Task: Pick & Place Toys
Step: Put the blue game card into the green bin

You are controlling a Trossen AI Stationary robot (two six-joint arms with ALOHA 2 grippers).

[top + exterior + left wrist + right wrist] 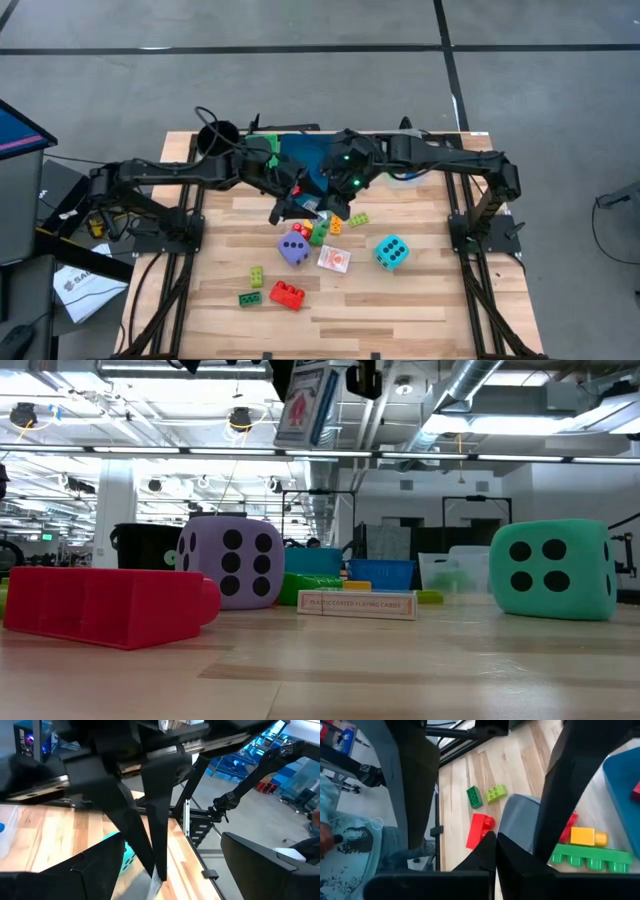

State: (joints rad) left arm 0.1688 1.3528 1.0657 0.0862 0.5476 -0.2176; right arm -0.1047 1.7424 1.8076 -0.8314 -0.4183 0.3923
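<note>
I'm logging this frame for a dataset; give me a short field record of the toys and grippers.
purple dice: mid-table
teal dice: right of the card box
card box: flat on the table, between the dice
red brick: near front edge
held card: lifted above the table, pinched by a gripper
left gripper: over the brick cluster
right gripper: beside the left gripper

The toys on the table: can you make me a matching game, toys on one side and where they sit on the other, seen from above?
Toys:
1. purple dice
2. teal dice
3. big red brick
4. white card

Places:
A. near the front edge, beside a small dark green brick
B. farthest toward the right arm's side
C. flat between the two dice
D. just in front of the end effectors, by the green brick

Pairs: 1-D, 2-B, 3-A, 4-C
</note>
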